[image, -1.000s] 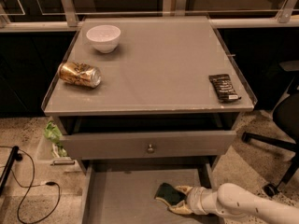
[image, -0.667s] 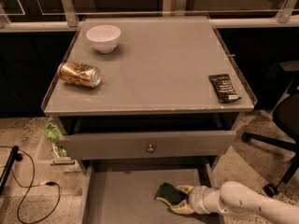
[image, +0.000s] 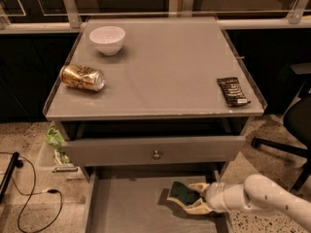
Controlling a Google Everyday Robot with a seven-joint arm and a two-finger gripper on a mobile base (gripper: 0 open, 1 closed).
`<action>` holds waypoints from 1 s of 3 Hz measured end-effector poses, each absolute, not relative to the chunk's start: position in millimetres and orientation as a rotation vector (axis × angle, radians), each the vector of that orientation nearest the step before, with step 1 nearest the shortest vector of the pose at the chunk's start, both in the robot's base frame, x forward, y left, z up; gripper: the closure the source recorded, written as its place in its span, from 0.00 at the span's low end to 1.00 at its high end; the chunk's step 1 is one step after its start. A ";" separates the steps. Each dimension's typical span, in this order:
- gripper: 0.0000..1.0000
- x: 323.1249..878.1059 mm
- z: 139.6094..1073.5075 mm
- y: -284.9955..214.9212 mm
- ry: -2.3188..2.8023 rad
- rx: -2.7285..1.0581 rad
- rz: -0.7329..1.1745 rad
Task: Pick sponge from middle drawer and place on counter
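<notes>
The gripper (image: 186,197) sits inside the middle drawer (image: 121,203), its fingers (image: 198,186) clasped on either side of the sponge (image: 181,192), low over the drawer floor, below the worktop (image: 160,67).

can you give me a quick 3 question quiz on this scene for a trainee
1. True or false: the gold can lies on its side on the counter.
2. Fill in: the black wrapped bar lies near the counter's right edge; near its back left corner stands a white ____.
3. Where is the claw? A) above the counter B) at the sponge in the middle drawer C) beside the black wrapped bar
Key: 1 true; 2 bowl; 3 B
</notes>
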State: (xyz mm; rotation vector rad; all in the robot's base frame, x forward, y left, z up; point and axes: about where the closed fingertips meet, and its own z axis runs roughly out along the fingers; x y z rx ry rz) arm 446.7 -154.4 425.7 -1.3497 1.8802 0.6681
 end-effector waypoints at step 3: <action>1.00 460.3 603.6 -202.7 1.825 -1.511 0.477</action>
